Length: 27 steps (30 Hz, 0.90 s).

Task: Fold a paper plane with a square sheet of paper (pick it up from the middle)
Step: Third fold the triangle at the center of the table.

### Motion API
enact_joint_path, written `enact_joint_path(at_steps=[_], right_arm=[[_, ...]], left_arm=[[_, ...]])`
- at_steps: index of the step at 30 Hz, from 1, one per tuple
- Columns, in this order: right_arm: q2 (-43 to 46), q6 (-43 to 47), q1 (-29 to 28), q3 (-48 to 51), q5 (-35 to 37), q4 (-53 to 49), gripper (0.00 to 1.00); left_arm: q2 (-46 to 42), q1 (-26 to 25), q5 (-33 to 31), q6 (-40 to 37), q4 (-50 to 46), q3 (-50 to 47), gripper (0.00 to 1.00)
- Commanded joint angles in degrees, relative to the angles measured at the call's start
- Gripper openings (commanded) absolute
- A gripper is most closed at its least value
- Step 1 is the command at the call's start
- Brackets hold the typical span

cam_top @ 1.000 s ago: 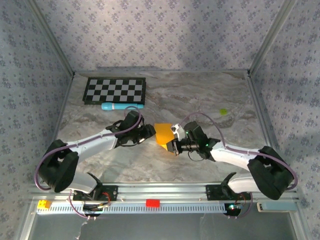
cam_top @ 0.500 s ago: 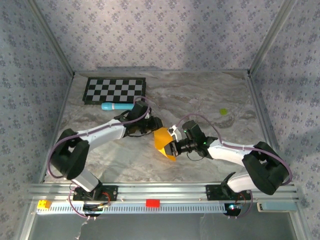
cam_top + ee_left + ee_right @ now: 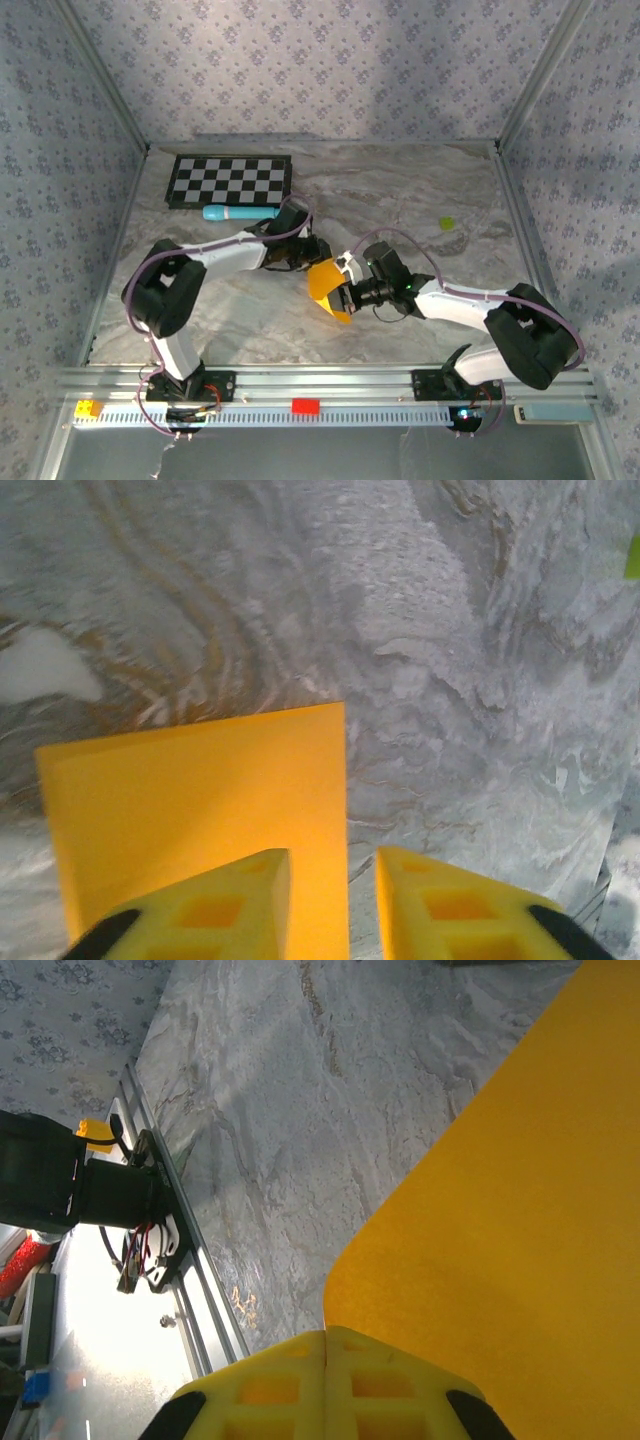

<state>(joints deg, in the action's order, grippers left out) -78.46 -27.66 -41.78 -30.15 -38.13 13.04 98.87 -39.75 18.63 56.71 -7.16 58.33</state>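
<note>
The square sheet of paper (image 3: 325,280) is a folded orange piece held just above the marble table at mid-centre. My right gripper (image 3: 345,293) is shut on its right edge. In the right wrist view the sheet (image 3: 520,1210) spreads out from the closed right gripper (image 3: 326,1335). My left gripper (image 3: 312,252) sits at the sheet's far edge. In the left wrist view the left gripper (image 3: 332,855) is open with a narrow gap. A straight edge of the paper (image 3: 200,800) runs through that gap, with the left finger over the orange surface.
A black-and-white checkerboard (image 3: 230,180) lies at the back left, with a light-blue cylinder (image 3: 240,212) just in front of it. A tiny yellow-green bit (image 3: 447,223) lies at the right. The metal rail (image 3: 320,385) runs along the near edge, and patterned walls enclose the table.
My left gripper has moved right and farther out to the sheet's far edge, its jaws narrowing. My right gripper has kept hold and drawn the sheet slightly nearer.
</note>
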Motion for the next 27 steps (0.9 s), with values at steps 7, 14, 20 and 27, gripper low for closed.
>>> enact_joint_path(at_steps=[7, 14, 20, 27], right_arm=[[-0.53, 0.28, -0.25, -1.52, 1.92, -0.44, 0.01], [-1.06, 0.33, -0.26, -2.01, 2.21, -0.05, 0.01], [-1.03, 0.41, -0.29, -1.84, 2.06, 0.02, 0.02], [-0.81, 0.84, -0.38, -1.8, 1.83, -0.19, 0.03]], left_arm=[[-13.6, 0.12, -3.98, 8.02, -2.2, -12.13, 0.55], [-13.26, -1.71, -0.2, 12.93, 1.24, -15.61, 0.58], [-9.0, -2.78, 1.61, 15.95, 5.97, -14.58, 0.57], [-6.63, -3.83, 2.03, 17.16, 7.4, -14.02, 0.42]])
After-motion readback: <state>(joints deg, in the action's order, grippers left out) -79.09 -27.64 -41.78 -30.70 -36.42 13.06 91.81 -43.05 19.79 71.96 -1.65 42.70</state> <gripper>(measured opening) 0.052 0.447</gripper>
